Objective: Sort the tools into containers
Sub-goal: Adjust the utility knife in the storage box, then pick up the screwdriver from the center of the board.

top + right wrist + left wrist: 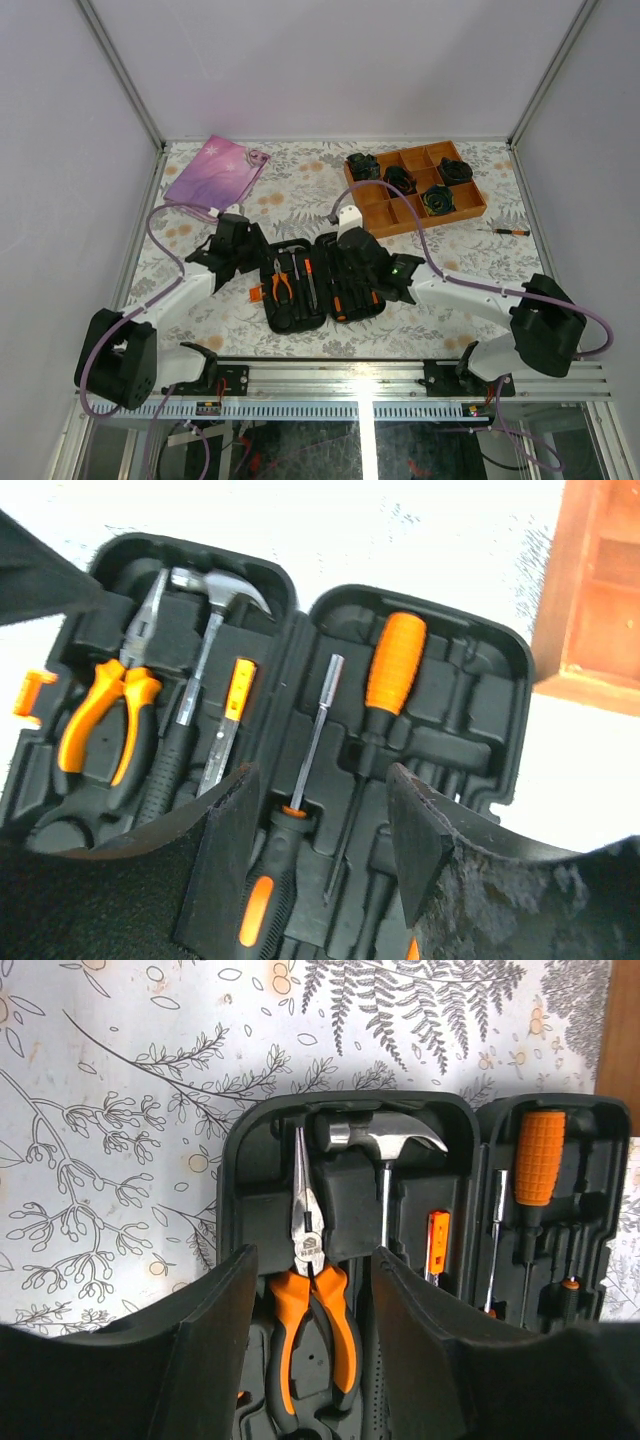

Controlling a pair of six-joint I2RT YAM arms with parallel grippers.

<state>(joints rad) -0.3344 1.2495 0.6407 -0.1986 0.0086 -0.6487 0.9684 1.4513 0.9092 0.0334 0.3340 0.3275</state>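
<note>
The left gripper (315,1265) stands with jaws partly apart above the edge of the tool case, clear of the pliers (287,1305), whose orange handles lie in the case (250,1190). The right gripper (320,780) gapes open, and a black-handled screwdriver (275,865) lies untouched between its fingers, seated in the case.

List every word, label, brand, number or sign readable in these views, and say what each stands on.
No text can be read in any view.
Pliers: a small mark near the pivot, too blurred to read.
Tool case: no lettering shows.
Pink pouch: pattern only, no words.
Orange tray: no label shows.
</note>
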